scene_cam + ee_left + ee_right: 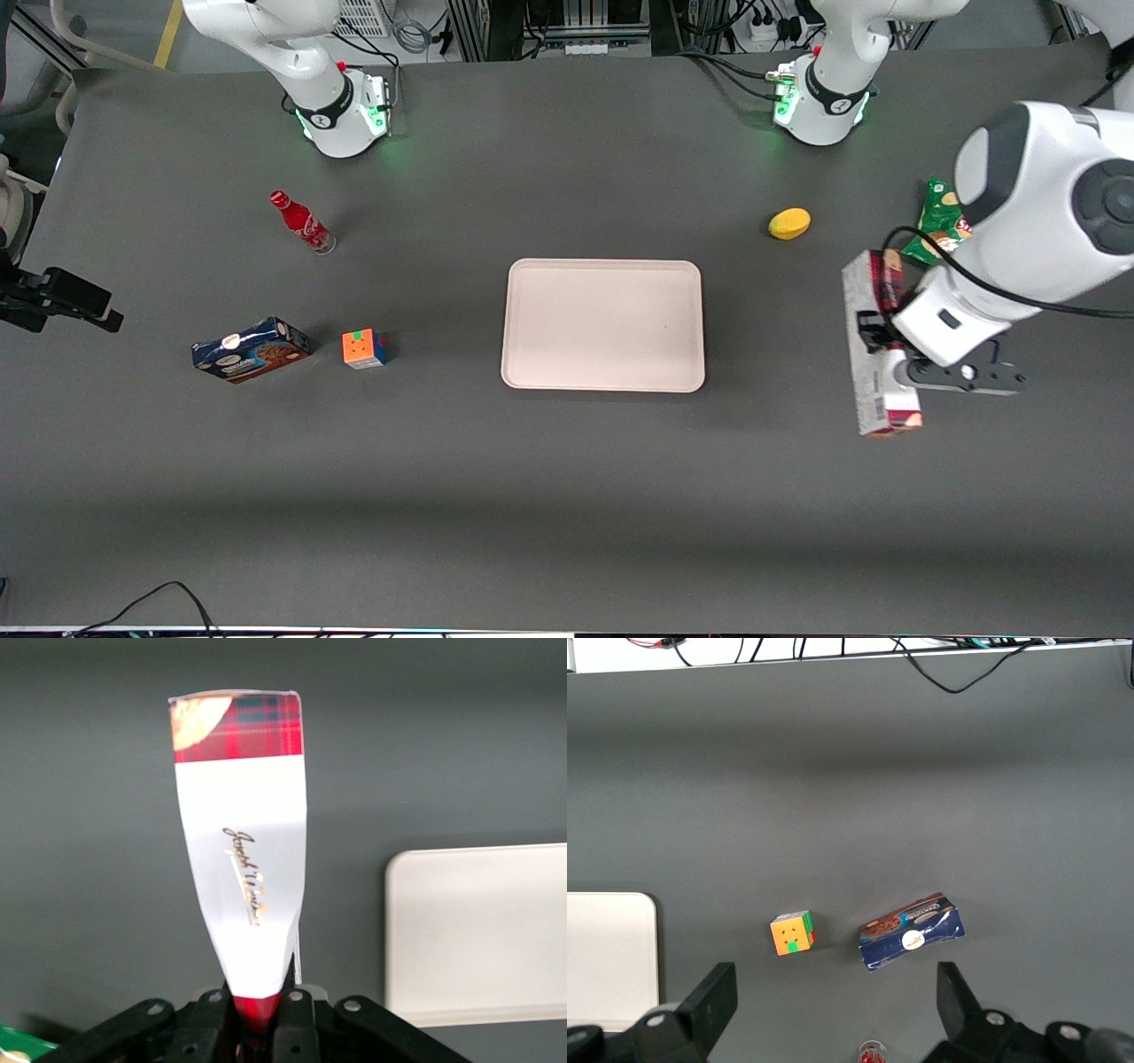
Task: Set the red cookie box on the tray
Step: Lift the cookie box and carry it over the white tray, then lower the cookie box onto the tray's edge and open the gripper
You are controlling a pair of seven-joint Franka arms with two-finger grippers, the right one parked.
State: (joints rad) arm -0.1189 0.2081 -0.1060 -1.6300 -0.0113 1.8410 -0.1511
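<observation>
Red tartan cookie box (875, 354) held off table, well apart from empty pink-beige tray (603, 324)

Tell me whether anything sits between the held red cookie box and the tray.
Nothing visible does. The end effector is shut on the red cookie box toward the working arm's end of the table, and only bare mat lies between it and the tray. The yellow fruit lies farther from the front camera, off that line.

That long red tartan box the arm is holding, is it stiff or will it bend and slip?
The red cookie box looks like thin cardboard: it appears pinched narrow where the gripper clamps it, so it probably crushes easily. Held at one side, its length may make it swing or tilt. It is likely light, off the tray.
</observation>
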